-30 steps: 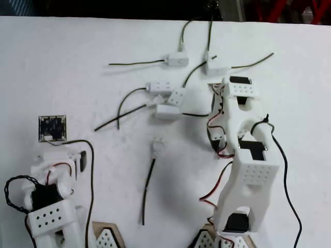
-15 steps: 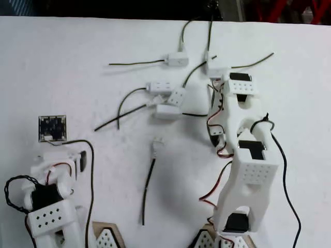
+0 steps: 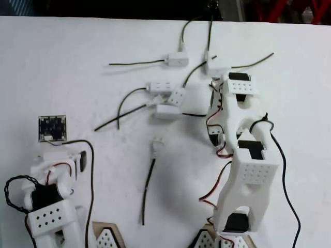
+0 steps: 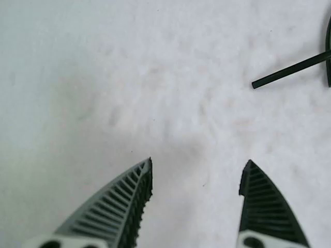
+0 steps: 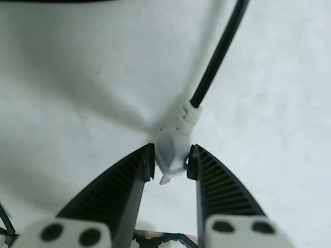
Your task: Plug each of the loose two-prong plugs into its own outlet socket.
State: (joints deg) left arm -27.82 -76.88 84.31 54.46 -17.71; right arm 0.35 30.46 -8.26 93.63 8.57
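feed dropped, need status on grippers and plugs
Right gripper shut on white two-prong plug with black cord. Left gripper open over white table. Second white plug loose mid-table, apart from both.

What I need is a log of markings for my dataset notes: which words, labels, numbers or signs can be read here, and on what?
No words, numbers or signs can be read in any view.
Square card: dark pattern, too blurred to read.
Plug in the right end effector: plain white, no print visible.
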